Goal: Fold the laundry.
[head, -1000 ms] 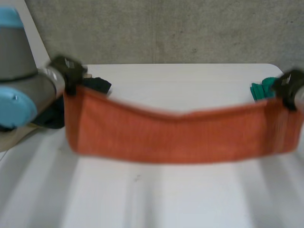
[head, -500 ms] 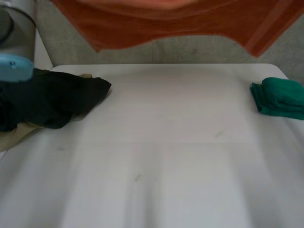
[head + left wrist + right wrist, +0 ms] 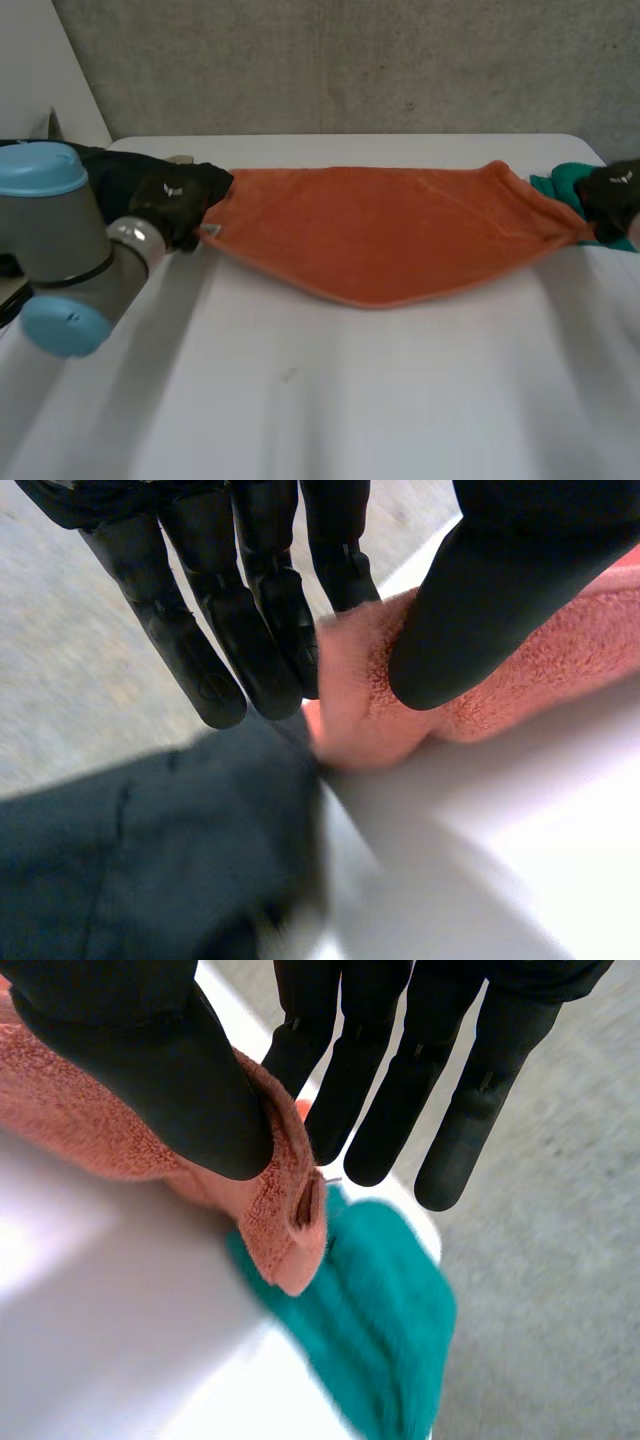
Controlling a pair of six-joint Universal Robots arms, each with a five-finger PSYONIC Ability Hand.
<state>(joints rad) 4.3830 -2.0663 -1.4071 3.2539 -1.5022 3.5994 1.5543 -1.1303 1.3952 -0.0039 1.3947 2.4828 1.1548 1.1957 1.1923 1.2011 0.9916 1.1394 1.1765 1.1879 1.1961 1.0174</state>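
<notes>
1. An orange terry towel (image 3: 385, 235) is spread across the far half of the white table (image 3: 350, 400). It is stretched sideways between the two hands. Its far edge runs nearly straight, and its near edge bows toward the camera in a shallow curve.
2. The left hand (image 3: 178, 203) has the towel's left corner. In the left wrist view, this hand (image 3: 500, 590) presses its thumb into the terry against the side of the nearest finger, so the corner is pinched. A small bunch of towel (image 3: 365, 705) pokes out past the thumb tip. The other fingers hang straight and close together.
3. The right hand (image 3: 612, 195) has the right corner in the same way. In the right wrist view, its thumb (image 3: 150, 1070) clamps the hemmed corner (image 3: 285, 1215) against the nearest finger. The remaining fingers are straight, slightly apart, and hold nothing.
4. A crumpled dark garment (image 3: 100, 170) sits at the table's far left, just behind the left hand. In the left wrist view it lies just beside the pinched corner, below the fingertips.
5. A folded green cloth (image 3: 558, 185) lies at the table's far right, next to the right hand. In the right wrist view the towel's hanging corner tip overlaps the cloth's edge. Whether they touch cannot be told.
6. The left arm (image 3: 60, 260) reaches in over the table's near left side.
</notes>
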